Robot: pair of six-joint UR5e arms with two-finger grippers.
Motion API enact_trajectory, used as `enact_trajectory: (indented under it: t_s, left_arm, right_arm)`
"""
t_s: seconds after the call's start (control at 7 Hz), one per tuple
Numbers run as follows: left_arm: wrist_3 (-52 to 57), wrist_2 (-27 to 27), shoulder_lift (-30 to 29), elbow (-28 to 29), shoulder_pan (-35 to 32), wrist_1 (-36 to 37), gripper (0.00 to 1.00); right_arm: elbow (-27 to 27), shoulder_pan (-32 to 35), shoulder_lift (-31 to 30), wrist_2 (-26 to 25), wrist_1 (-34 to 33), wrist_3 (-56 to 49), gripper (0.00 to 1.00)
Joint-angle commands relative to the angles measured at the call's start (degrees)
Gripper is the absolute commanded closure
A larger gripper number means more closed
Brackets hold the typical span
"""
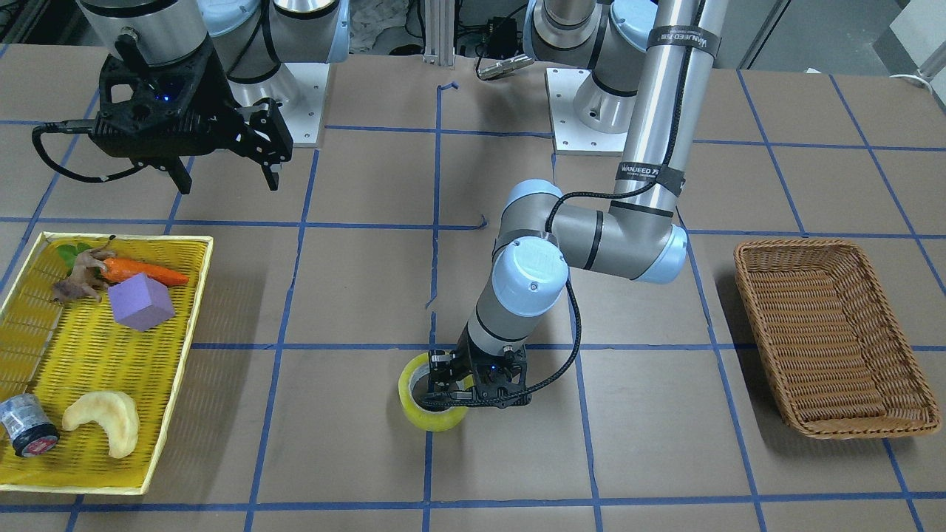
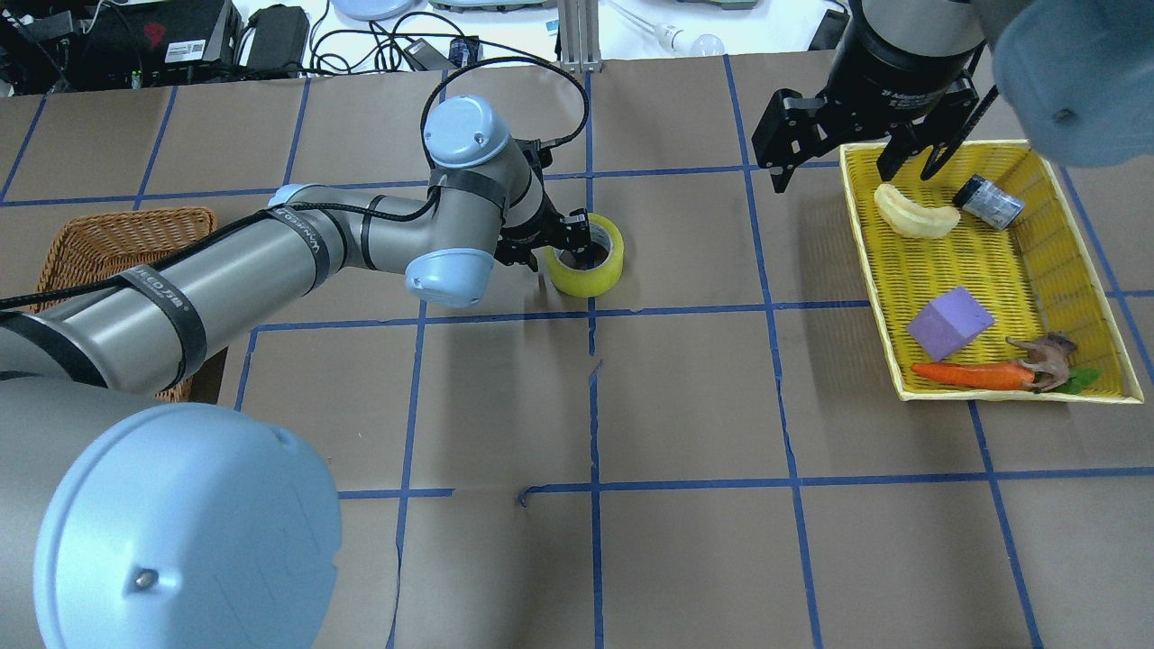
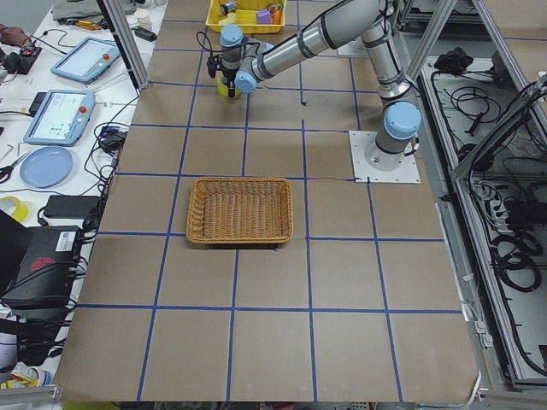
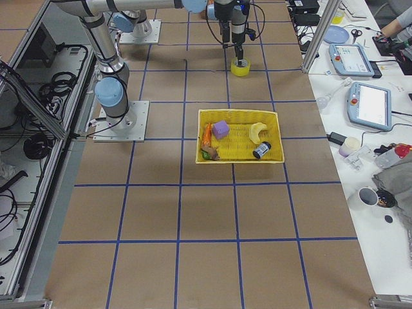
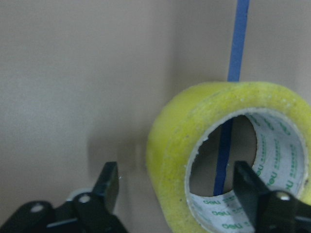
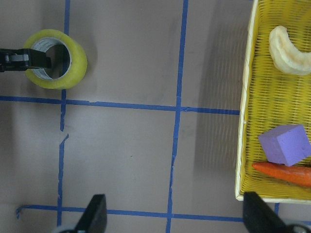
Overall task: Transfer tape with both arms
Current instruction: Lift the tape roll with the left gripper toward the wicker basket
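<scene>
The tape (image 1: 432,405) is a yellow roll with a pale core. It stands hole-up on the brown table near the middle, and also shows in the overhead view (image 2: 590,270) and the right wrist view (image 6: 56,58). My left gripper (image 1: 473,388) is down at the roll and open. In the left wrist view (image 5: 177,189) it straddles the roll's wall (image 5: 170,145), with one finger inside the core and the other outside with a gap. My right gripper (image 1: 227,177) is open and empty, raised beside the yellow tray (image 2: 983,261).
The yellow tray (image 1: 89,355) holds a carrot (image 1: 144,272), a purple block (image 1: 140,301), a pale crescent toy (image 1: 103,421), a small dark cylinder with a red end (image 1: 28,427) and a toy animal. A wicker basket (image 1: 820,325) stands on the left arm's side.
</scene>
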Motion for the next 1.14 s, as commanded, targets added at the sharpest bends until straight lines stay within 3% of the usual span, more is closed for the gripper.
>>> enact_trajectory:
  t_s: [0.0,0.29,0.57,0.71,1.0]
  left_arm:
    - [-0.02,0.16,0.29,0.40,-0.01,-0.10,1.00]
    - [-0.11,0.77,3.53,2.49,0.17,-5.51,1.00]
    - [0.67,2.43,7.14,8.10,2.35,-17.35,1.00]
    - [1.98,5.40,9.15,9.78,6.02,-23.24,1.00]
    - [14.25,8.83,13.02,9.98,13.93,-26.03,1.00]
  right_arm:
    - [0.06,0.00,0.00,0.03,0.00,0.00,0.00]
    - [0.06,0.00,0.00,0.03,0.00,0.00,0.00]
    - [0.06,0.00,0.00,0.12,0.00,0.00,0.00]
    - [0.06,0.00,0.00,0.12,0.00,0.00,0.00]
    - [0.06,0.00,0.00,0.12,0.00,0.00,0.00]
